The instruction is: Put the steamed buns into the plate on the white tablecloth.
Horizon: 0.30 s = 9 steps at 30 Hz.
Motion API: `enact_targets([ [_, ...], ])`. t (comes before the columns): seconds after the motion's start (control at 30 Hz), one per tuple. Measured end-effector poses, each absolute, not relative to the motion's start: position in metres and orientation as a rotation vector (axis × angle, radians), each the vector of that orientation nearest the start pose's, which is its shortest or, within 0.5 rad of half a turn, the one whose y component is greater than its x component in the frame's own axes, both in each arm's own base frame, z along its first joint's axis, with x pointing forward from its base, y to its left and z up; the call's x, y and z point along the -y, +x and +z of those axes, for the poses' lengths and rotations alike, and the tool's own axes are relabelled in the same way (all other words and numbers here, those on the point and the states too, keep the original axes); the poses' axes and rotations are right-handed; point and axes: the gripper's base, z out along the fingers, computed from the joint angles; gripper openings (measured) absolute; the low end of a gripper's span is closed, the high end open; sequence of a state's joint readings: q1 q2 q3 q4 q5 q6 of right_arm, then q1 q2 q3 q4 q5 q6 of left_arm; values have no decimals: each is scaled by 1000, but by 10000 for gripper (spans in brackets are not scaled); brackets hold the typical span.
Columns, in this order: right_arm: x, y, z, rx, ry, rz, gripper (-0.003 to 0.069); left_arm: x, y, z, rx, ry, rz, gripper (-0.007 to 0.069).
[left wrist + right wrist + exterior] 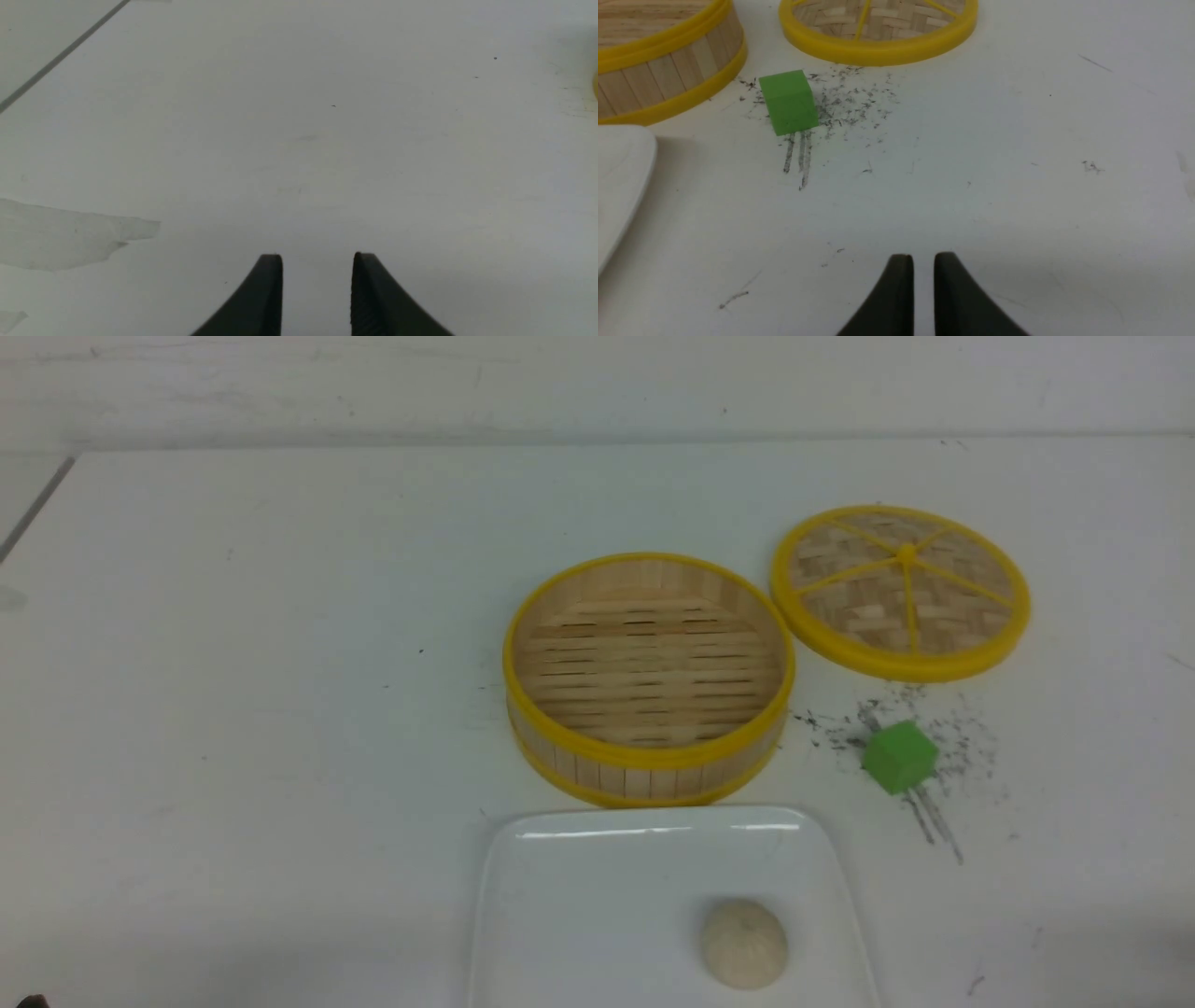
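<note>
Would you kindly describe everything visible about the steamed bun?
The steamed bun is a small, cream, matte dome with faint pleats meeting at its top. It sits upright and whole on the glossy white plate, toward the plate's right side, near the front view's bottom edge. Only the plate touches it; no gripper is near it.

— What sort of place are you running in?

— You're at a staged test bench [280,616], not a real kitchen: plain white cloth, scuffed and speckled, against a bare white wall [597,383].

— What tells you that?

— Beside the bamboo steamer basket [649,677] sits a green cube [899,757] amid dark scratch marks; just behind it lies the woven lid [901,590].
</note>
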<state>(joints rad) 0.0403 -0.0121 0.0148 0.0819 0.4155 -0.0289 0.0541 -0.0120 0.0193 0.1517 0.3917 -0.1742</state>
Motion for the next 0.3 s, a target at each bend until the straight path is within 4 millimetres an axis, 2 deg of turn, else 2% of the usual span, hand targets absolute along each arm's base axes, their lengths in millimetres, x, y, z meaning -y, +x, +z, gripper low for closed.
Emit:
enact_targets([
  [0.3,-5,51,172,-1901,-17,90,107,-8,52,173,-1874,-122,68,241],
])
